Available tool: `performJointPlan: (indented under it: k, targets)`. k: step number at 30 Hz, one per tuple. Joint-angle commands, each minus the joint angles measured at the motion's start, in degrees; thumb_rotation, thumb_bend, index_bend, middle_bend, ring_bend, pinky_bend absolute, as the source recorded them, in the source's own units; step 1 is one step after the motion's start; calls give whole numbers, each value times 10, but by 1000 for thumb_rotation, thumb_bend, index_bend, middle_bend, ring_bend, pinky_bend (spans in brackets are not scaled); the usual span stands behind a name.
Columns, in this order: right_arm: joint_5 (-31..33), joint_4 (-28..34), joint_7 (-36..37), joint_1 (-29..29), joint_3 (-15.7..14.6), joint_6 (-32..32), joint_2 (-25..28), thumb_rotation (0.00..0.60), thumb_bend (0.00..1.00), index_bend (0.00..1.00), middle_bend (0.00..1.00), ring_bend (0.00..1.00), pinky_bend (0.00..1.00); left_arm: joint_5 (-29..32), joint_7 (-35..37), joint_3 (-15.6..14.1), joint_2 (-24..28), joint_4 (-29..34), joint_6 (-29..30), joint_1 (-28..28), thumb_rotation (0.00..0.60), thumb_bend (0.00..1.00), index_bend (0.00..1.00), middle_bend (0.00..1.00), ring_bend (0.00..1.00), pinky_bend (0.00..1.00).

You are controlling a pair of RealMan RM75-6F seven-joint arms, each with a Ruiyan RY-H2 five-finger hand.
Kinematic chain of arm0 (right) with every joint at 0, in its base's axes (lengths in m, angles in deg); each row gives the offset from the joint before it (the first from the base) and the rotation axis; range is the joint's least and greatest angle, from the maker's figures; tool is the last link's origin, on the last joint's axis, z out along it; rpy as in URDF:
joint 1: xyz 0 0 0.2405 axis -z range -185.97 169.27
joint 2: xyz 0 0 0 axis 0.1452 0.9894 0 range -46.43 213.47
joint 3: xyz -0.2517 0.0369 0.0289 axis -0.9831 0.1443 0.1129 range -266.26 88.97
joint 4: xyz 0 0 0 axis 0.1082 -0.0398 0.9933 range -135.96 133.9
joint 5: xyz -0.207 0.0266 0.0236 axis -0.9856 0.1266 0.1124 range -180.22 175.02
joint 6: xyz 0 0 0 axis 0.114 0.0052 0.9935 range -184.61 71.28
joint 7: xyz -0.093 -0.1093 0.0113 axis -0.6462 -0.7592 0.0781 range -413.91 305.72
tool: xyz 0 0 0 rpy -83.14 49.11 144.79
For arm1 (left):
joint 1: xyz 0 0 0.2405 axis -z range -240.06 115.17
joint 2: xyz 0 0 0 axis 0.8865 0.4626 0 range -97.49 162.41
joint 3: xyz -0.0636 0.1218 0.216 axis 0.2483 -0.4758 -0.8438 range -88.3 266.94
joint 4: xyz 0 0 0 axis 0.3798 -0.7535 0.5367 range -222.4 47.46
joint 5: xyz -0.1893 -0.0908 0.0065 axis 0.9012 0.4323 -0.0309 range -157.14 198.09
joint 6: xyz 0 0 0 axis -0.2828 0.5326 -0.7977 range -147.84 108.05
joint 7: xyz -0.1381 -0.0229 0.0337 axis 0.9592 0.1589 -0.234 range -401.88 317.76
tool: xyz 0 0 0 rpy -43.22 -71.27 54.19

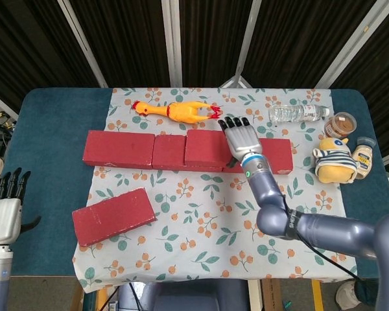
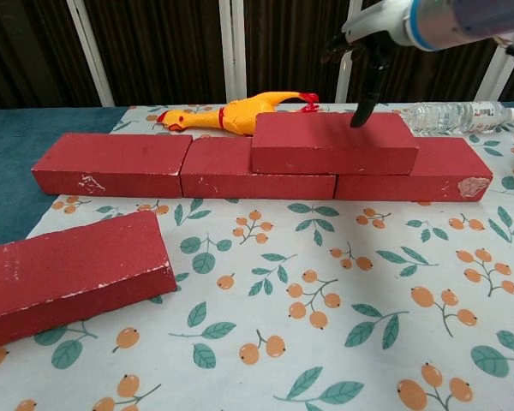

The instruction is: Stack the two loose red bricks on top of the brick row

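Dark curtains back a teal table (image 1: 45, 129) spread with a leaf-print cloth (image 1: 201, 220), where your brick row (image 1: 120, 149) runs across the far half. One loose brick (image 2: 330, 141) already sits on the row's right-centre; your right hand (image 1: 241, 137) hovers just above it, fingers spread, holding nothing. The second brick (image 1: 113, 216) lies angled near the cloth's front-left corner, so the step in hand looks like release and retreat. Next, you need a grasp on that second brick and a lift onto the row. Your left hand (image 1: 3, 214) waits by the table's left edge, fingers apart and empty; only the head view shows it. The chest view shows no clear air between right fingertips (image 2: 360, 116) and brick.
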Motion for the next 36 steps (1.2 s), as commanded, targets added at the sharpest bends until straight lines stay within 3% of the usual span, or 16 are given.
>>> performJointPlan:
  k: [1,5,10,18,22,29,36]
  targets:
    - [-141,132,93,100,-3,-85,91,600,59,0,28,0,0,-5,3,-4,2,3,-2,1,600,0,0,0,0,105]
    - [-269,195,167,189,-35,-130,135,600,60,0,28,0,0,-20,11,-10,4,7,-1,0,600,0,0,0,0,105]
    - [-412,215,243,287,-88,-183,153,600,60,0,28,0,0,-39,17,-19,4,10,2,-2,600,0,0,0,0,105]
    - [-621,151,333,451,-182,-322,109,600,60,0,28,0,0,-72,25,-40,8,27,-2,-3,600,0,0,0,0,126]
    - [-666,115,354,508,-211,-364,76,600,60,0,28,0,0,-68,26,-48,18,45,-26,3,600,0,0,0,0,123]
    - [-726,56,410,572,-236,-412,47,600,60,0,28,0,0,-50,-14,-43,12,81,-41,11,600,0,0,0,0,121]
    - [-753,29,442,601,-226,-434,52,600,59,0,28,0,0,5,-55,-41,-1,154,-65,15,600,0,0,0,0,120]
